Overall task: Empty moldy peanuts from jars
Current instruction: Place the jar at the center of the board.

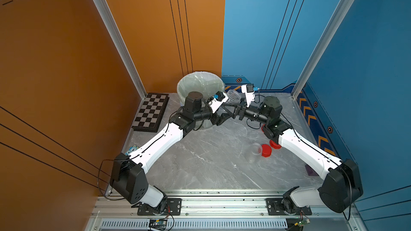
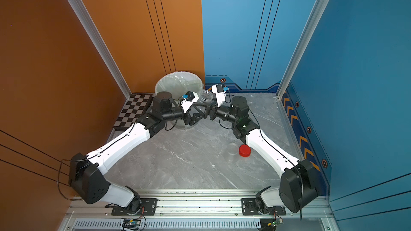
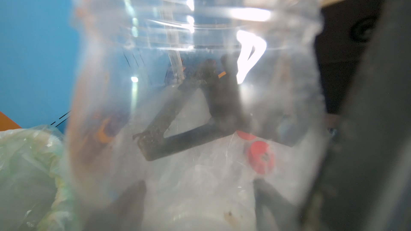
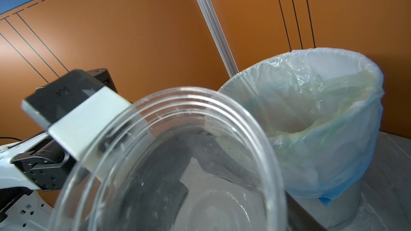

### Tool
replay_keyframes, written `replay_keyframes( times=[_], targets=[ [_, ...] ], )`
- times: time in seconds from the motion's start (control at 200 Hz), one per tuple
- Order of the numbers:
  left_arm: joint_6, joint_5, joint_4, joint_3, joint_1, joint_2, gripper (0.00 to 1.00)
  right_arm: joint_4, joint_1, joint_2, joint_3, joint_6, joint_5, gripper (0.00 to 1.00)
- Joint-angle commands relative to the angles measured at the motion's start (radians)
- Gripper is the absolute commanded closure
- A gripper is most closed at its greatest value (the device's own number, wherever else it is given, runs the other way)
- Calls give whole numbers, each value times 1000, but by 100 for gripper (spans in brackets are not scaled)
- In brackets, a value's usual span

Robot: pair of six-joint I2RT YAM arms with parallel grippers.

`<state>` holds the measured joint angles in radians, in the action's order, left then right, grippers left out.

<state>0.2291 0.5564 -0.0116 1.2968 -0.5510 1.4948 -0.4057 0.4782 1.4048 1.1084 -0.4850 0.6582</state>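
- Both top views: high above near edge of worktop (image 1: 211, 158), facing down and toward far edge. Distant; whole worktop in frame. Near-identical, slight sideways offset.
- Left wrist view: pressed close against side of clear jar (image 3: 200, 107), looking through it toward blue wall (image 3: 33, 41), probably across to right edge; heavy blur.
- Right wrist view: close over jar mouth, facing bin (image 4: 322, 118) and orange wall (image 4: 133, 41).
- All four views share jar and bin.

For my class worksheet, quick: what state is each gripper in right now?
Left gripper: shut on the jar.
Right gripper: at the jar; open or shut cannot be told.
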Motion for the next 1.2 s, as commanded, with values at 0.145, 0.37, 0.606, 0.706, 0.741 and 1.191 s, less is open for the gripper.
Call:
replay_keyframes(
  times=[0.145,0.37,0.606,0.706,0.741,1.191],
  targets=[
    [4,57,-28,-3,-16,5,50,-13,17,22,28,24,-15,43],
    [1,116,-26,-51,-7,-31,20,64,19,8,42,77,-62,50],
    [-12,86,-26,-170,-15,-123,15,183,16,-11,67,141,-87,51],
    [-8,48,-26,-193,-18,-153,11,203,16,-6,65,156,-82,54],
    [-10,41,-27,-199,-18,-166,10,214,16,-2,68,157,-88,55],
    [20,-281,98,-260,-6,-336,7,298,46,-38,38,232,-150,59]
  ],
)
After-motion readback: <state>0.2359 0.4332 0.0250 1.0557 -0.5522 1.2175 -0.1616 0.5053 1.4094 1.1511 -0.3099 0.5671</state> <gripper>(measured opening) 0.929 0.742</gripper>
